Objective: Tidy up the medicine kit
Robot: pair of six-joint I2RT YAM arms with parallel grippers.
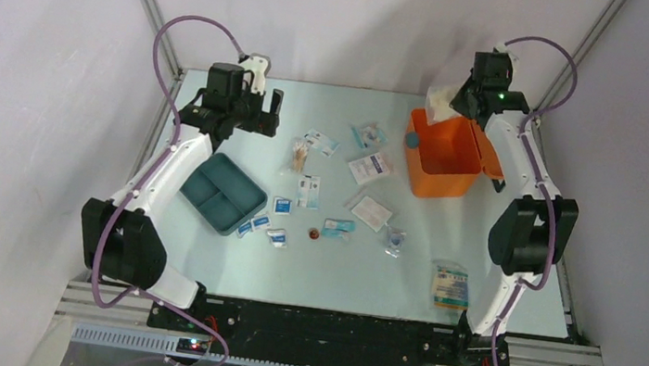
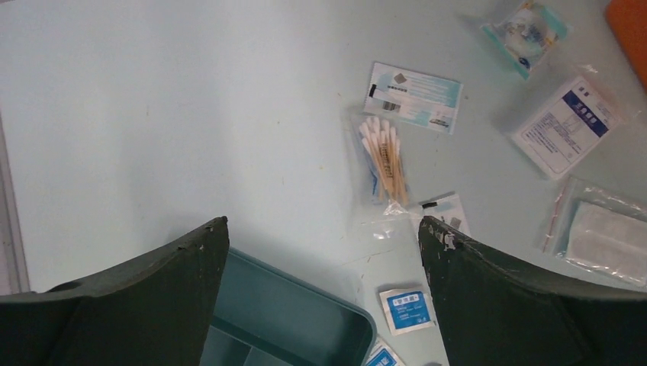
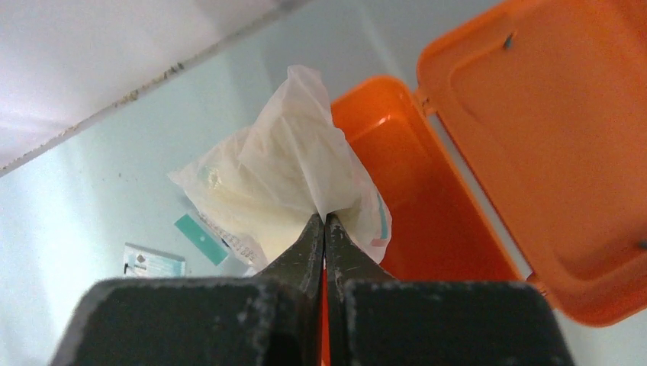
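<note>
Orange plastic medicine kit (image 1: 440,164), lid swung open and interior bare, standing at the far right of the desk (image 1: 356,276), apparently emptied so its contents can be sorted. Right gripper (image 3: 324,227): jaws pinched together on a corner of a white crumpled pouch (image 3: 282,171), held above the box's far rim, probably for dropping in. Left gripper (image 2: 320,229): jaws wide apart and holding nothing, poised just beyond the teal divided tray (image 2: 294,320), facing the cotton swabs (image 2: 385,160) and loose sachets (image 2: 406,309), likely ready to pick next.
</note>
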